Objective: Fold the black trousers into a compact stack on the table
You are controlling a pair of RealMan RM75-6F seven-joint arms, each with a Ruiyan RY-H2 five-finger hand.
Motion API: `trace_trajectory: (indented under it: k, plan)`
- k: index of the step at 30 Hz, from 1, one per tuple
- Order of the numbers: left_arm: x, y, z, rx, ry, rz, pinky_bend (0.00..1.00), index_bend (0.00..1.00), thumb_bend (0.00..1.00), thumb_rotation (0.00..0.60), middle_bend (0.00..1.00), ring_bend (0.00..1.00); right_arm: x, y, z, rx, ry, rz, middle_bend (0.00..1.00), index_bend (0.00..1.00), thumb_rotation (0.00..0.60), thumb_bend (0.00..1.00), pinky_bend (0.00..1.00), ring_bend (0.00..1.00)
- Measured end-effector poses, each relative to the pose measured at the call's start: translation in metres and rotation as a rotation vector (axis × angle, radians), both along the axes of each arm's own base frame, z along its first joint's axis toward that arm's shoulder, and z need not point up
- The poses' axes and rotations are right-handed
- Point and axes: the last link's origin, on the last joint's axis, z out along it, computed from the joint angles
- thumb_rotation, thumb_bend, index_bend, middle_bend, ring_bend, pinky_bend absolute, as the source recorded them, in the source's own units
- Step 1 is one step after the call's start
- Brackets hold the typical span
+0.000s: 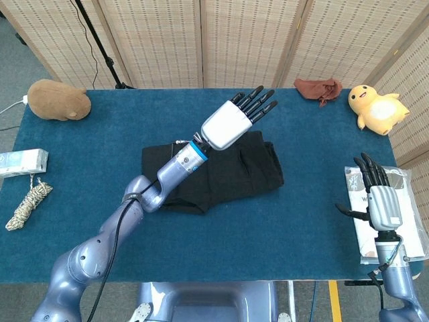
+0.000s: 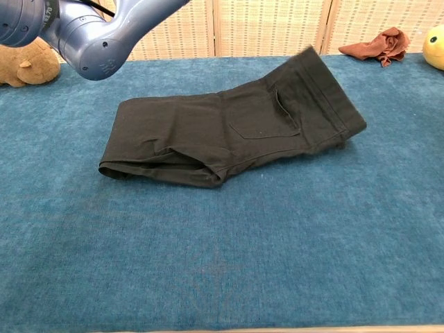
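Table edge at far left carries a brown plush animal [image 1: 59, 99], a small pale box [image 1: 23, 162] and a coil of braided rope [image 1: 28, 203], all well apart from the work. Blue felt-covered table [image 1: 221, 235] holds the black cotton trousers [image 1: 221, 171] near its centre, lying folded over themselves; chest view shows the waistband and a back pocket uppermost, with the top layer skewed and the right end overhanging the layer beneath. Left hand [image 1: 236, 121] hangs above the right half of the garment, fingers spread straight, holding nothing. Judgement: one fold has just been laid and the cloth let go; the stack is partly made but loose. Next move likely calls for squaring the skewed upper layer, pressing it flat, then another fold to shorten the bundle. Farther right, a rust-red crumpled cloth [image 1: 319, 88] and a yellow plush chick [image 1: 377, 107] sit at the back edge. Right hand [image 1: 382, 204] rests at the table's right side over a clear plastic packet [image 1: 358, 228], fingers extended, gripping nothing.
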Motion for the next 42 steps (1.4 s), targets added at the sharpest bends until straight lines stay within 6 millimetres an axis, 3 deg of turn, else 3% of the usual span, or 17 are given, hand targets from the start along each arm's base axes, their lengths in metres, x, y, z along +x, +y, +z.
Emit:
trace_trajectory:
  k: [3,9,19,27,31,34,42]
  plan:
    - [-0.003,-0.003,0.008,-0.005,-0.036,-0.026,0.30,0.00,0.26,0.600,0.00,0.00,0.000,0.000,0.000,0.002,0.001,0.000,0.00,0.01,0.600,0.00,0.07,0.00]
    - [-0.042,0.000,0.021,-0.014,-0.011,-0.013,0.30,0.00,0.26,0.600,0.00,0.00,0.001,0.001,-0.002,0.010,0.002,0.005,0.00,0.01,0.600,0.00,0.07,0.00]
    - [-0.163,-0.016,0.048,-0.140,0.071,0.074,0.30,0.00,0.23,0.600,0.00,0.00,0.005,0.003,-0.007,0.025,0.015,0.012,0.00,0.01,0.600,0.00,0.07,0.00]
    - [-0.230,-0.042,0.056,-0.220,0.093,0.132,0.29,0.00,0.23,0.600,0.00,0.01,0.007,0.003,-0.012,0.034,0.027,0.015,0.00,0.01,0.600,0.00,0.07,0.00]
    - [-0.270,-0.061,0.049,-0.270,0.152,0.175,0.29,0.08,0.23,0.600,0.00,0.06,0.008,0.003,-0.017,0.047,0.031,0.016,0.00,0.00,0.600,0.00,0.07,0.00]
    - [-0.284,-0.068,0.044,-0.288,0.186,0.190,0.29,0.16,0.23,0.600,0.04,0.10,0.009,0.003,-0.018,0.048,0.026,0.019,0.00,0.00,0.600,0.00,0.07,0.00]
    - [-0.309,-0.078,0.029,-0.336,0.239,0.244,0.29,0.26,0.23,0.600,0.12,0.16,0.008,0.001,-0.019,0.048,0.025,0.011,0.00,0.00,0.600,0.00,0.07,0.00]
